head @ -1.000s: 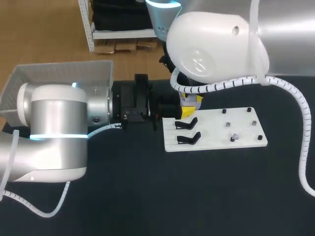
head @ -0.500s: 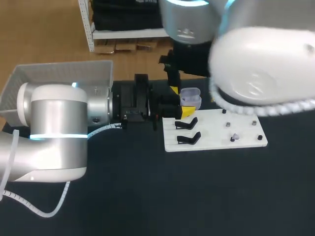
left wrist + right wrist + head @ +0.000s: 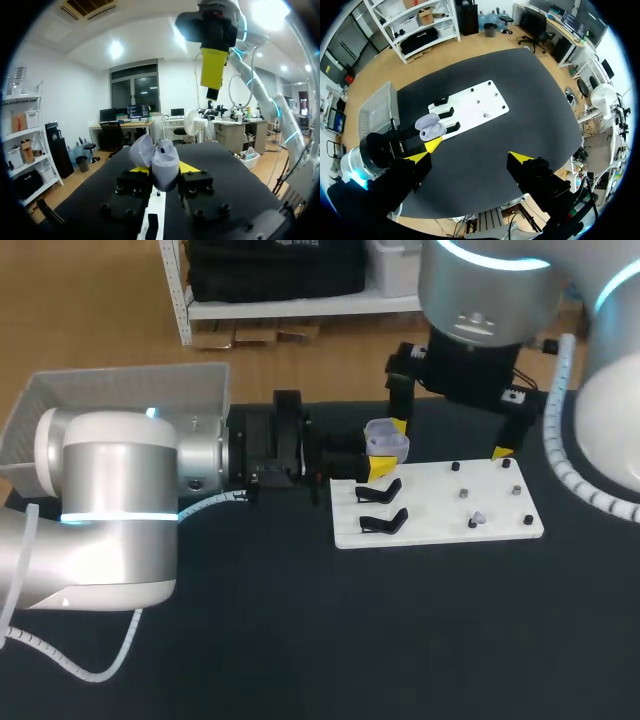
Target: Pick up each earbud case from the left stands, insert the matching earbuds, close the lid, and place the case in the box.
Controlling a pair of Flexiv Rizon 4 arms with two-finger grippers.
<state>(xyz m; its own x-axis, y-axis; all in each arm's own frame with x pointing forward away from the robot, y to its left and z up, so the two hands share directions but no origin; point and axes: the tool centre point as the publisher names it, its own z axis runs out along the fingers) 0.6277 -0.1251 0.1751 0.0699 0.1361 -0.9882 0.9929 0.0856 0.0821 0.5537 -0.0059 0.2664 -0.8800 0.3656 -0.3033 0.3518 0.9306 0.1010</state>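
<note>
A lavender earbud case [image 3: 385,440] with its lid standing open is held just above the left end of the white board [image 3: 440,530]. My left gripper [image 3: 374,466] is shut on its two sides. In the left wrist view the case [image 3: 159,159] sits between the yellow tips of that gripper [image 3: 163,170]. My right gripper [image 3: 450,438] hangs open and wide above the board's far edge, holding nothing. From its own high view the right gripper [image 3: 472,156] looks down on the case [image 3: 430,127]. A small pale earbud [image 3: 478,518] lies on the board's right half.
Three black stands [image 3: 381,507] sit bare on the board's left end, and several dark pegs [image 3: 463,492] dot its right half. A white box [image 3: 120,398] stands at the table's far left, behind my left arm [image 3: 120,510]. Black tabletop [image 3: 350,640] lies in front.
My right arm has risen and drawn back to the right, away from the case, and its fingers have spread wide. The left gripper and the case have stayed put.
</note>
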